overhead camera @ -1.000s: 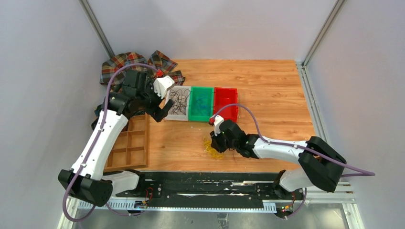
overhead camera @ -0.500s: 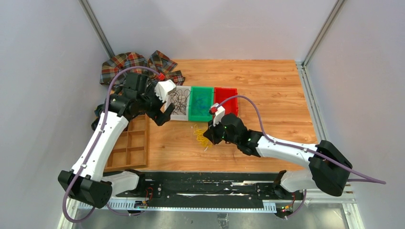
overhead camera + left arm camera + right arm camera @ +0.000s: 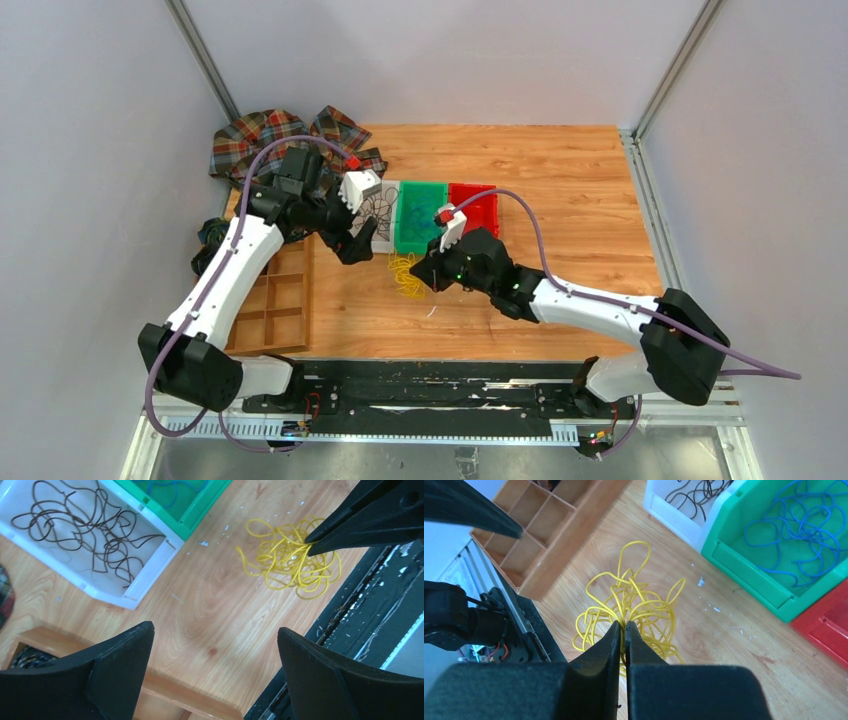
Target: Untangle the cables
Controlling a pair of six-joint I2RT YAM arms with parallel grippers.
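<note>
A yellow cable bunch (image 3: 402,276) (image 3: 291,560) (image 3: 636,602) hangs loosely looped over the wood just in front of the bins. My right gripper (image 3: 416,279) (image 3: 625,625) (image 3: 311,542) is shut on several of its strands at the bunch's middle. A black cable (image 3: 374,213) (image 3: 85,532) fills the white bin (image 3: 142,582). A blue cable (image 3: 796,527) lies in the green bin (image 3: 421,240) (image 3: 744,575). My left gripper (image 3: 355,247) (image 3: 215,629) hangs wide open over bare wood, left of the yellow bunch, with nothing between its fingers.
A red bin (image 3: 480,212) (image 3: 831,630) stands right of the green one. A wooden divided tray (image 3: 270,300) (image 3: 541,522) sits at the left. Plaid cloth (image 3: 265,135) lies at the back left. A black rail (image 3: 430,385) runs along the near edge.
My right gripper lifted the yellow bunch and carried it left and back toward the bins. My left gripper shifted slightly right, still open.
</note>
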